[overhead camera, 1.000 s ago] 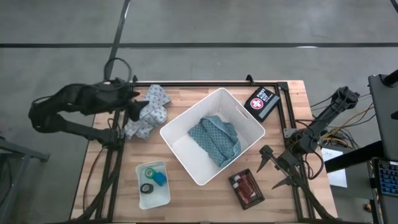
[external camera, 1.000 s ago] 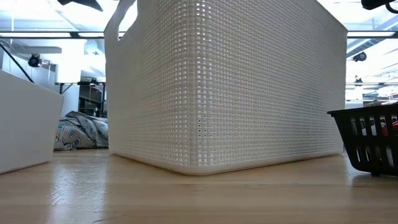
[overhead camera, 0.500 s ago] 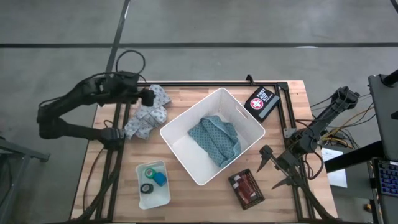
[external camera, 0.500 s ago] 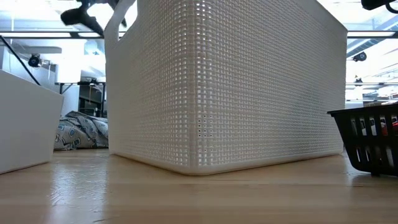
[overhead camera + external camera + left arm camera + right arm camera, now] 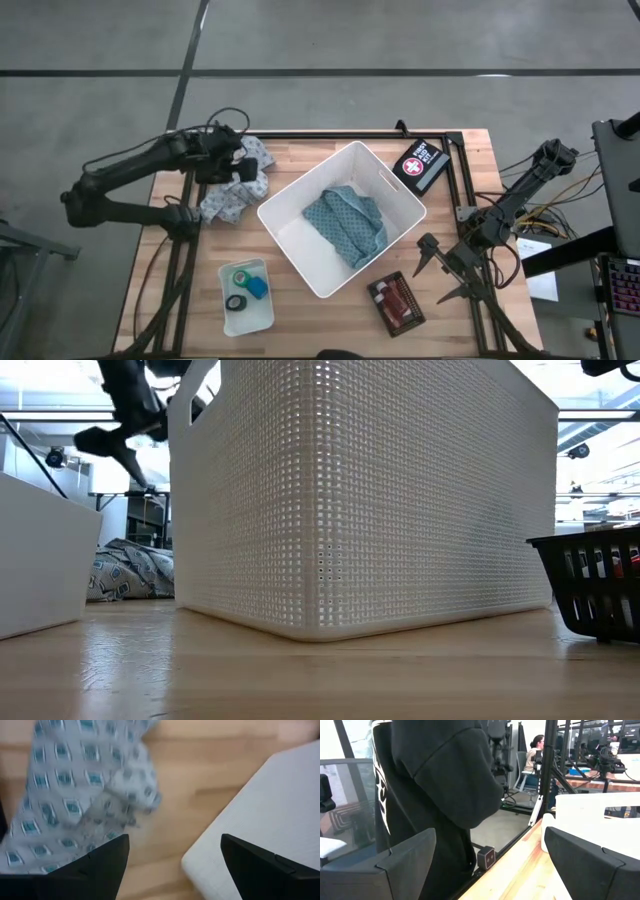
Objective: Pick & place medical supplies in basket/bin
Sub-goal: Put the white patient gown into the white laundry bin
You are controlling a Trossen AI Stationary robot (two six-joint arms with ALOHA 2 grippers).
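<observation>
The white bin (image 5: 300, 245) stands slantwise in the middle of the table and holds a teal patterned cloth (image 5: 346, 226). In the low view the bin (image 5: 360, 500) fills most of the picture. A pale blue-patterned cloth (image 5: 232, 192) lies crumpled on the table left of the bin, and also shows in the left wrist view (image 5: 75, 795) and the low view (image 5: 130, 573). My left gripper (image 5: 242, 168) hangs open above this cloth (image 5: 172, 865), well clear of it in the low view (image 5: 118, 450). My right gripper (image 5: 447, 272) waits open above the table's right near part.
A small translucent tray (image 5: 246, 296) with tape rolls sits near the left near corner. A black slotted basket (image 5: 397, 303) sits near the bin's near corner, and a dark case with a red cross (image 5: 420, 165) lies at the far right. A dark hooded garment (image 5: 440, 785) shows beyond the table.
My left arm has stretched out from its folded pose. Its gripper has moved toward the bin and come down over the pale patterned cloth, staying open. The cloth and the bin have not moved.
</observation>
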